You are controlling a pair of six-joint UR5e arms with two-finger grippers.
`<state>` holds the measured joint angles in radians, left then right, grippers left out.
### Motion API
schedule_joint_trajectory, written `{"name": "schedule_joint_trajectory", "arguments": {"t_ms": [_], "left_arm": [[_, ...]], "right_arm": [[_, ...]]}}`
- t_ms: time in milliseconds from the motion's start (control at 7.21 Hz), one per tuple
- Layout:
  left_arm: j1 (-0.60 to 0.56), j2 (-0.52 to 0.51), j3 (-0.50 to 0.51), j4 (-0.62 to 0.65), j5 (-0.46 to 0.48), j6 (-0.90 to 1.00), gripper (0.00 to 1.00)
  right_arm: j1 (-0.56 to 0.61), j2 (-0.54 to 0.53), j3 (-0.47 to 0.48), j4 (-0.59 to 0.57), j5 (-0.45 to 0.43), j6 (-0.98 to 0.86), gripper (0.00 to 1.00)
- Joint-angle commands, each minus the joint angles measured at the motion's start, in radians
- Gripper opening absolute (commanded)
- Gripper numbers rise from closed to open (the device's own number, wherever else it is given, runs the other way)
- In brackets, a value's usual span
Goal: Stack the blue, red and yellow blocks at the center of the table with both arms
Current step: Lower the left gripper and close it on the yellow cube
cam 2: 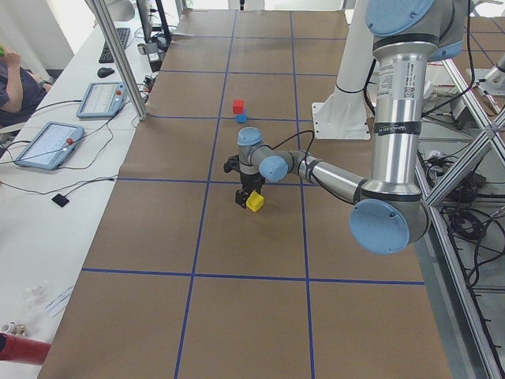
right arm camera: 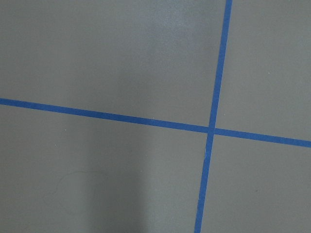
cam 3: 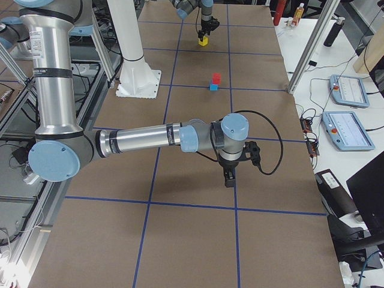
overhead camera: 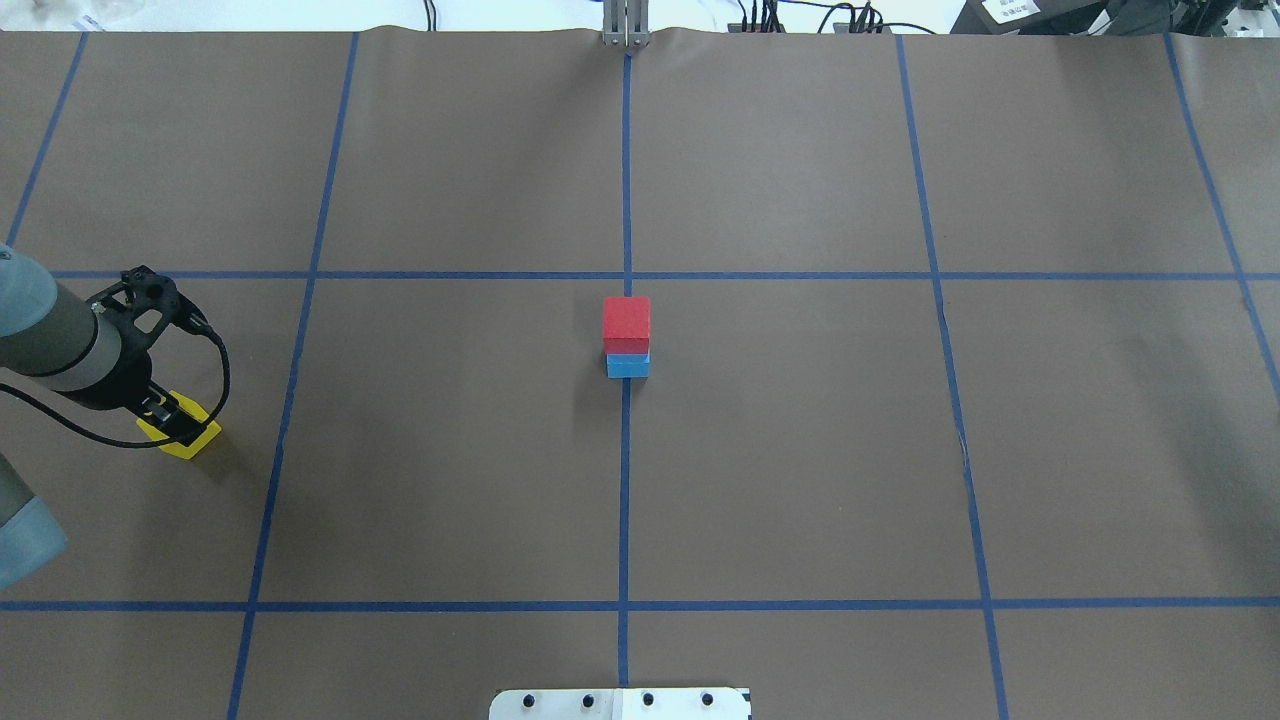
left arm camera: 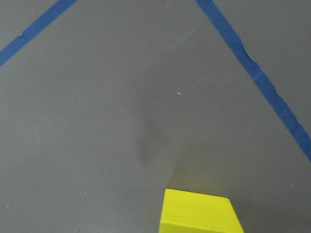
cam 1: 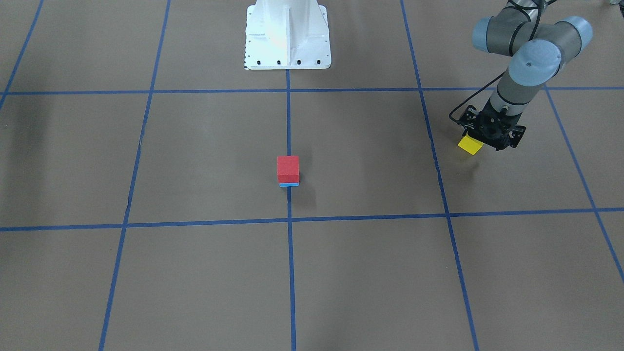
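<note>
A red block (cam 1: 287,168) sits on a blue block (cam 1: 289,185) at the table's centre, on a tape line between crossings; the stack also shows in the overhead view (overhead camera: 627,322). My left gripper (overhead camera: 172,420) is far out on my left side, open at the yellow block (overhead camera: 190,442), which rests on the table with a faint shadow under it. The yellow block fills the bottom edge of the left wrist view (left arm camera: 199,213). My right gripper (cam 3: 228,178) shows only in the exterior right view, well above bare table; I cannot tell whether it is open or shut.
The white robot base (cam 1: 287,39) stands behind the stack. Blue tape lines divide the brown table (overhead camera: 800,450). A metal post (cam 2: 118,63) and tablets (cam 2: 47,144) stand along the operators' edge.
</note>
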<state>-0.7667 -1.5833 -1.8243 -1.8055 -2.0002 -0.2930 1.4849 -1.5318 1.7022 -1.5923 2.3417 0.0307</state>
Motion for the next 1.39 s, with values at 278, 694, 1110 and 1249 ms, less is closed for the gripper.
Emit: {"name": "schedule_joint_trajectory", "arguments": {"t_ms": [278, 694, 1110, 1249], "left_arm": [[0.012, 0.000, -0.012, 0.000, -0.002, -0.031, 0.00], [0.007, -0.007, -0.146, 0.142, -0.050, -0.043, 0.00], [-0.055, -0.395, -0.213, 0.679, -0.115, -0.086, 0.00], [-0.065, -0.564, -0.184, 0.844, -0.141, -0.121, 0.00]], "right_arm": [[0.000, 0.002, 0.001, 0.000, -0.001, 0.000, 1.00], [0.000, 0.004, 0.002, -0.002, 0.001, 0.000, 1.00], [0.000, 0.002, 0.004, 0.000, 0.001, -0.005, 1.00], [0.008, -0.001, 0.004, 0.002, 0.001, -0.008, 1.00]]}}
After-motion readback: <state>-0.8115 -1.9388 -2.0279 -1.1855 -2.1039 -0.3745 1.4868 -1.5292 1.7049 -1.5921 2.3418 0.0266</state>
